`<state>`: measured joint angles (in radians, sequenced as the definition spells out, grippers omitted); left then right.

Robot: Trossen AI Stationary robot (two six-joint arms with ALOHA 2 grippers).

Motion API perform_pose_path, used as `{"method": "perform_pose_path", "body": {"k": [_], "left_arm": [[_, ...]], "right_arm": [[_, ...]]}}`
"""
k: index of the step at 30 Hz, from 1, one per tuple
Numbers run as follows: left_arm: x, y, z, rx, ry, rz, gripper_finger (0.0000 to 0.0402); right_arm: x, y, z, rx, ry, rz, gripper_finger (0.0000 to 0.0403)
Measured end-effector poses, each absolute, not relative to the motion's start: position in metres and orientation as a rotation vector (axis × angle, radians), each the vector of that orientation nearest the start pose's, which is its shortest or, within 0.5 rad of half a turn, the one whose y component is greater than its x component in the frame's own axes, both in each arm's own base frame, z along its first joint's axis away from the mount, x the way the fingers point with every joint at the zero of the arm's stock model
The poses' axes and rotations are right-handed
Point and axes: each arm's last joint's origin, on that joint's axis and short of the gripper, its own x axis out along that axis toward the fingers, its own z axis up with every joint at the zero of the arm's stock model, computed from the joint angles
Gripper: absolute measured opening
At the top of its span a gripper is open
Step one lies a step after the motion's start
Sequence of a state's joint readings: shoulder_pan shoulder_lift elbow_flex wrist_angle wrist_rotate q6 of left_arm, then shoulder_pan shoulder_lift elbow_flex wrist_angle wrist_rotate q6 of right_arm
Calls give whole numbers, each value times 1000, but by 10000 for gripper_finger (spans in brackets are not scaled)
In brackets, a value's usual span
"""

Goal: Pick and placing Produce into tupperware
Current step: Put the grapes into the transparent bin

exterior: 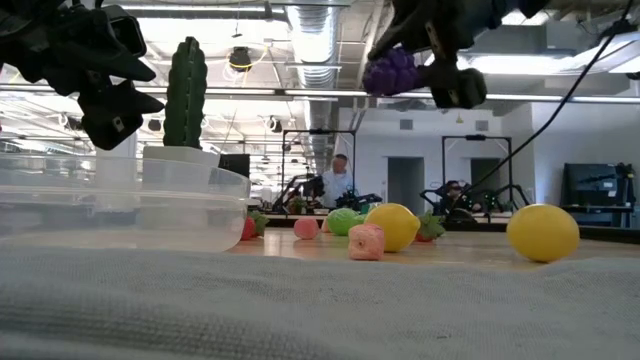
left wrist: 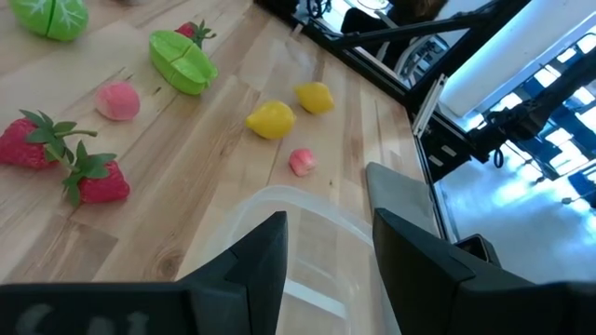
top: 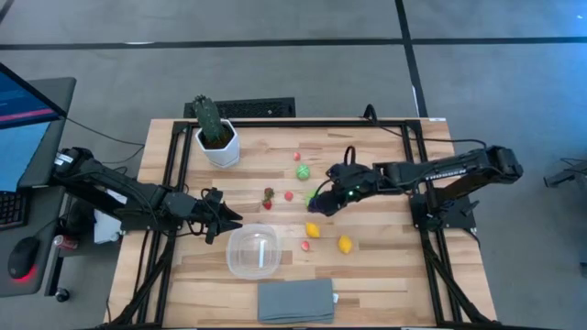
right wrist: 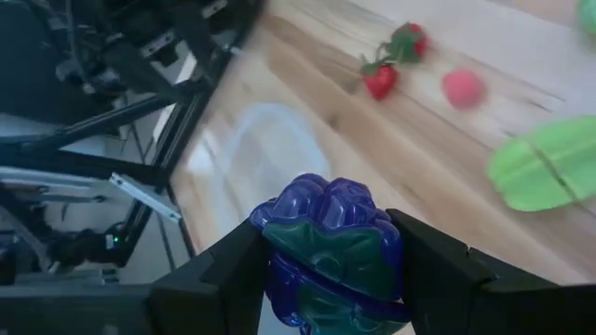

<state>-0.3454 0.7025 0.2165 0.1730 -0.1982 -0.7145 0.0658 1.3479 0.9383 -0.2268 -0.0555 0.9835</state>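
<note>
My right gripper (top: 322, 199) is over the middle of the table, shut on a purple toy grape bunch (right wrist: 326, 244). My left gripper (top: 223, 220) hovers open just left of the clear tupperware (top: 254, 253); its rim (left wrist: 307, 209) shows past the fingers. The tupperware holds nothing. Loose produce lies on the wood: two strawberries (left wrist: 56, 158), a pink piece (left wrist: 118, 100), green pieces (left wrist: 182, 60), two yellow pieces (top: 313, 230) (top: 345, 244) and a small pink piece (top: 305, 246). My right gripper pinches the grape bunch between its two fingers, one on each side of the purple cluster (right wrist: 382, 237), its green leaf part facing the wrist camera. The fingers slant down from the table's right side. In the low view the bunch (exterior: 392, 72) hangs lifted clear, high above the table.
A cactus in a white pot (top: 215, 136) stands at the far left of the table. A folded grey cloth (top: 295, 301) lies at the near edge, just in front of the tupperware. A black frame (top: 404, 124) rims the table. A person (exterior: 340, 180) sits in the room beyond.
</note>
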Motion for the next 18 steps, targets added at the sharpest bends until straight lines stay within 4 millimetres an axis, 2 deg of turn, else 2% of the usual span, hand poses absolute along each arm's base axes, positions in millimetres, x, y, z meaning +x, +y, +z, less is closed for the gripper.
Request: {"method": "perform_pose_path", "body": {"k": [12, 18], "left_arm": [[148, -47, 185, -635, 324, -49, 149], [148, -48, 185, -641, 334, -81, 149]], "right_arm": [[292, 38, 271, 918, 544, -111, 225], [307, 50, 268, 938, 474, -47, 225]]}}
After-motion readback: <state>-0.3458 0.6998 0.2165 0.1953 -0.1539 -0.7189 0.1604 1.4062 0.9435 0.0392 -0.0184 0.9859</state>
